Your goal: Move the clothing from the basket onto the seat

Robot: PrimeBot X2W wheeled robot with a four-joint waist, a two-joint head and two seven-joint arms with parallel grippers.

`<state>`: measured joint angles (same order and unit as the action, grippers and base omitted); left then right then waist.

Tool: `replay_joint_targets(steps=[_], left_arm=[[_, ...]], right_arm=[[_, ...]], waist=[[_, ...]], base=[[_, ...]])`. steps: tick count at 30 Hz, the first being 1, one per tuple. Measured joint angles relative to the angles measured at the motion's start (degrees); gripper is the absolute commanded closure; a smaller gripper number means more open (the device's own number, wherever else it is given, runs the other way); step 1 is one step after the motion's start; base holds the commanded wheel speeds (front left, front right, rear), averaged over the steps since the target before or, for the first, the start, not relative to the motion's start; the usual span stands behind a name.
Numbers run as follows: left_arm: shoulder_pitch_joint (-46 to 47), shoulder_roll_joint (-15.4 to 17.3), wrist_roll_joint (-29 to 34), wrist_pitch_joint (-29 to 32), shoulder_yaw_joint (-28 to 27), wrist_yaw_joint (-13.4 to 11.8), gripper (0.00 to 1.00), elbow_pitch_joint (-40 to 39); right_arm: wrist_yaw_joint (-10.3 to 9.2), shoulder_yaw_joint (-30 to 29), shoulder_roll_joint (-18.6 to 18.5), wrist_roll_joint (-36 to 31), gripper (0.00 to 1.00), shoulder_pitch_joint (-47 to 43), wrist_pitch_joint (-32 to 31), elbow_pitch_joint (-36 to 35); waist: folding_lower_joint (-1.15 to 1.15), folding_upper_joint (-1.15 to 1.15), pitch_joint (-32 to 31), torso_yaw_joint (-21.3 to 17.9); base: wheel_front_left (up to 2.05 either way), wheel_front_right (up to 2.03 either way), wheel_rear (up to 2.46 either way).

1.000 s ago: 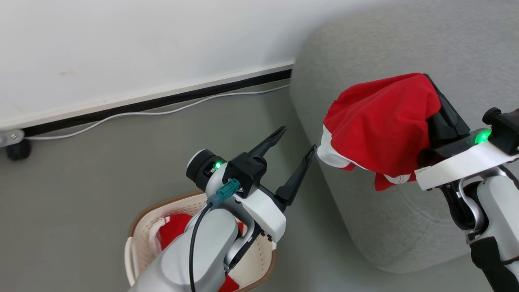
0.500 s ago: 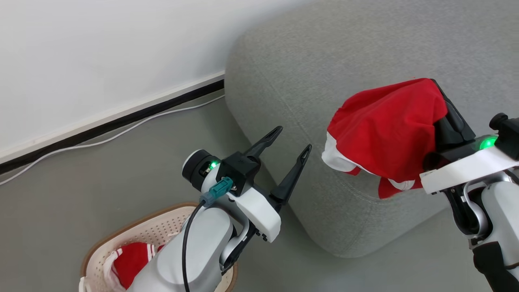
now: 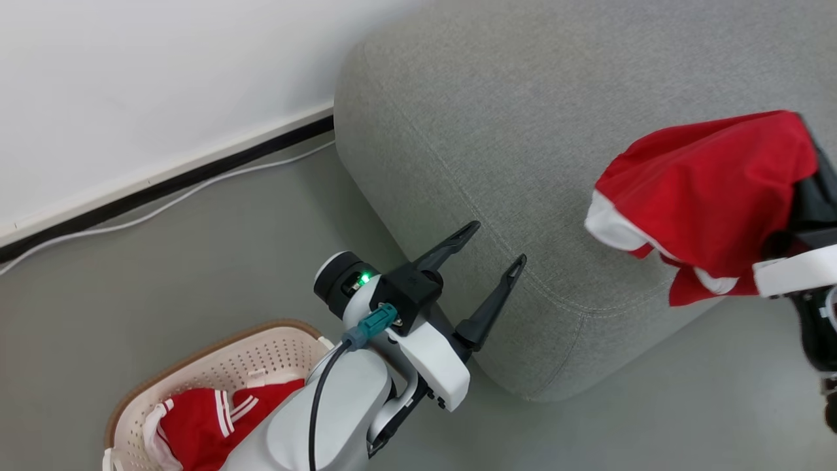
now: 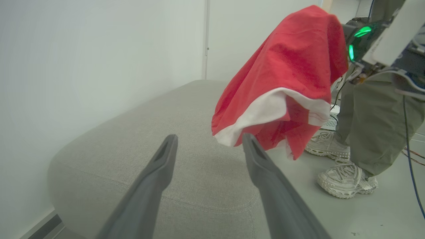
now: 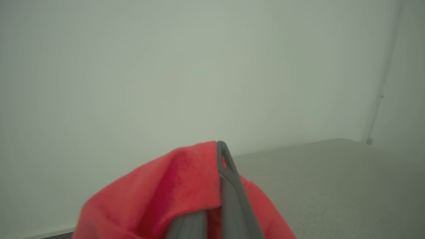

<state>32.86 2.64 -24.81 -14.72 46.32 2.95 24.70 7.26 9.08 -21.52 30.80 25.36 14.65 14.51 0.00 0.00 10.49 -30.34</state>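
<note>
Right gripper [image 5: 219,149], pinched shut on 1 bright red soft garment with white trim [image 3: 706,190], holds it aloft over the edge of the large grey woven-fabric seat [image 3: 490,131]; light, limp cloth, it should handle best pinched at a bunched fold.

A white cable [image 3: 140,214] lies on the grey floor [image 3: 163,281] along the black skirting [image 3: 196,175] of a white wall [image 3: 131,78], and a person [image 4: 375,122] in pale sneakers [image 4: 345,181] stands on the other side of the grey seat

The red garment [image 3: 713,190] largely hides the right gripper [image 5: 221,152]; the basket [image 3: 252,356] is cropped.
</note>
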Motion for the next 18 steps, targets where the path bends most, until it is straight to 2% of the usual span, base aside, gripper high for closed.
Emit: replay_joint_targets(steps=[8, 18], left_arm=[[3.1, 0.2, -0.6, 0.0, 5.0, -0.6, 0.00, -1.3], [9.5, 0.5, -2.1, 0.0, 11.7, -4.2, 0.00, -2.8]], right_arm=[[0.00, -4.9, -4.0, -0.1, 1.00, 5.6, 0.0, 2.9], [0.00, -9.1, -11.2, -0.1, 1.00, 13.4, 0.0, 7.6]], waist=[[0.00, 0.00, 5.1, 1.9], [0.00, 0.00, 12.8, 6.8]], base=[[0.00, 0.00, 0.00], [0.00, 0.00, 0.00]])
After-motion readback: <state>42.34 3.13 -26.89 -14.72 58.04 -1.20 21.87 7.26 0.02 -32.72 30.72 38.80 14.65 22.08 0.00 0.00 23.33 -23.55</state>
